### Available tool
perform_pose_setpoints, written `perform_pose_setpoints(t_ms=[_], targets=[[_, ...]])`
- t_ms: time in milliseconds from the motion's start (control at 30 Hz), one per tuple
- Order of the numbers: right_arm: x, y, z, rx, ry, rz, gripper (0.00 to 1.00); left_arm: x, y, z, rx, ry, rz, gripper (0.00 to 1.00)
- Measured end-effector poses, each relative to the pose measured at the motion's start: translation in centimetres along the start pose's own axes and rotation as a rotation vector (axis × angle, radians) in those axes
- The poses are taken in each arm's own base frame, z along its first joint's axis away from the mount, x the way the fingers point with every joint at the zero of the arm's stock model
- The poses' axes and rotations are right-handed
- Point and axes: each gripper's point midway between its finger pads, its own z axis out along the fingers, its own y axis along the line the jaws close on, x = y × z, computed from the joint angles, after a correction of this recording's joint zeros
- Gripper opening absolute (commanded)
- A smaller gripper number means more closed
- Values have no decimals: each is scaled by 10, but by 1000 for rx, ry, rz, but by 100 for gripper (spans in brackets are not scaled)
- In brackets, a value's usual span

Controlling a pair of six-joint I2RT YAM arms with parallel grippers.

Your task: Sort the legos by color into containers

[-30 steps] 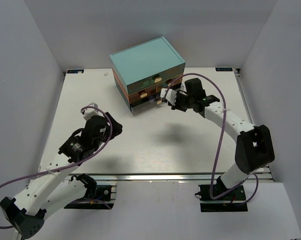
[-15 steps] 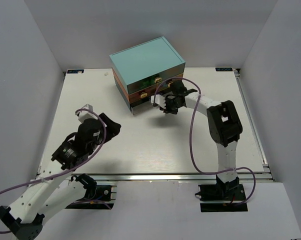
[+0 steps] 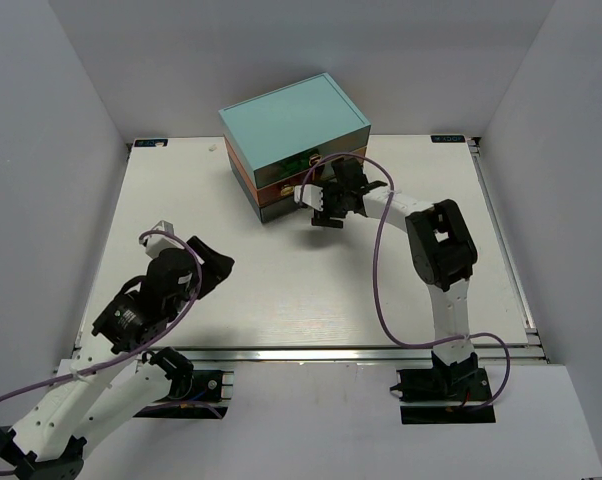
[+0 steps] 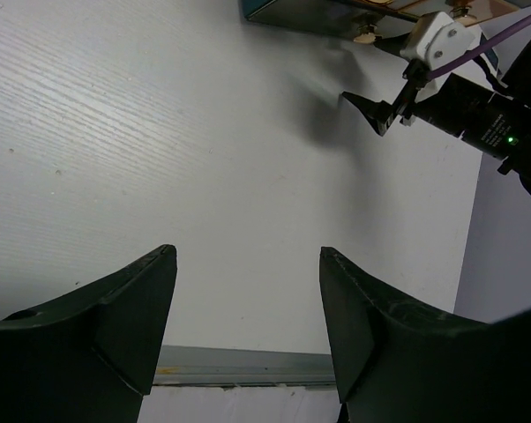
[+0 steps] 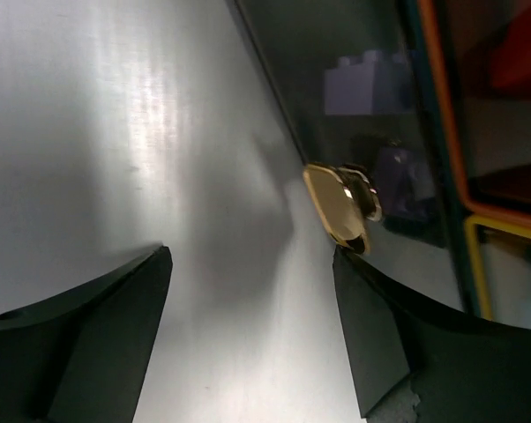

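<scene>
- Legos show in the right wrist view and, green ones, in the top view. A lilac lego (image 5: 358, 84) sits inside the bottom drawer (image 5: 332, 132) of the chest (image 3: 291, 125), seen through the drawer's dark clear front.
- A second, darker purple lego (image 5: 398, 185) lies in the same drawer, behind the tan knob (image 5: 339, 207). It is too dim to make out its shape.
- The right claw (image 5: 248, 326) is spread wide with nothing between its fingers.
- The lilac lego lies ahead of this claw, past the tip of the right finger (image 5: 380, 344) and behind the drawer front. It is apart from both fingers.
- The knob is just ahead of that fingertip. I cannot tell whether the two touch.
- The lilac lego's studs point toward the top of the wrist picture. Its long axis seems to run across the picture, roughly along the drawer front, but the blur leaves that uncertain.
- In the orange-framed drawer (image 5: 442, 106) next to it there is a red shape (image 5: 521, 53), too blurred to tell whether it is one brick or several.
- From above, the chest stands at the far middle of the desk (image 3: 311, 290), and the right arm reaches to its lowest drawer front.
- The left claw (image 4: 248, 308) is also spread and empty. It hangs over bare desk on the near left, well apart from the chest.
</scene>
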Motion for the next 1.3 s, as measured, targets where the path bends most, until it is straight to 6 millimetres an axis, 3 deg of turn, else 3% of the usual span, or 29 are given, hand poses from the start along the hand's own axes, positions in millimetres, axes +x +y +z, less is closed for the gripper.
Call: perform_pose_setpoints(t_ms=[200,367,433,633,700,767,800,833,900,933,1000,1067,1133,1167,1200,1233,1267,1300], targets=[[-1,-14,4,53,-5,-20,83,3,2,3,-17,10,0,75],[0,-16,4,62,-6,-30,79,3,2,3,-19,11,1,75],[2,-12,3,65,-8,-41,79,3,2,3,-20,12,1,76],[9,21,-24,26,7,-29,72,7,6,7,-27,16,4,75],[8,28,-34,14,5,-18,62,11,10,10,-36,22,8,75],[6,31,-45,8,-1,-5,6,13,12,13,-38,26,11,71],[2,32,-53,5,-6,13,0,14,12,13,-37,26,11,67],[-2,32,-62,6,-16,52,0,13,10,14,-32,24,10,50],[-13,27,-80,30,-36,121,0,12,7,16,-19,18,8,29],[-19,23,-92,50,-50,181,0,12,5,16,-13,15,14,14],[-31,11,-117,116,-77,298,0,11,1,18,4,11,27,8],[-39,1,-142,176,-105,439,0,11,-3,21,22,9,49,16],[-42,-5,-163,202,-122,573,5,11,-9,24,50,11,72,32],[-44,-7,-170,204,-130,629,13,11,-12,26,65,12,86,58],[-46,-11,-177,202,-139,688,23,12,-15,27,80,13,103,71],[-47,-13,-183,198,-147,737,38,12,-19,28,95,17,118,83],[-48,-13,-188,190,-155,787,45,13,-23,31,111,20,134,95],[-49,-14,-193,182,-159,827,49,14,-27,33,123,25,151,98]])
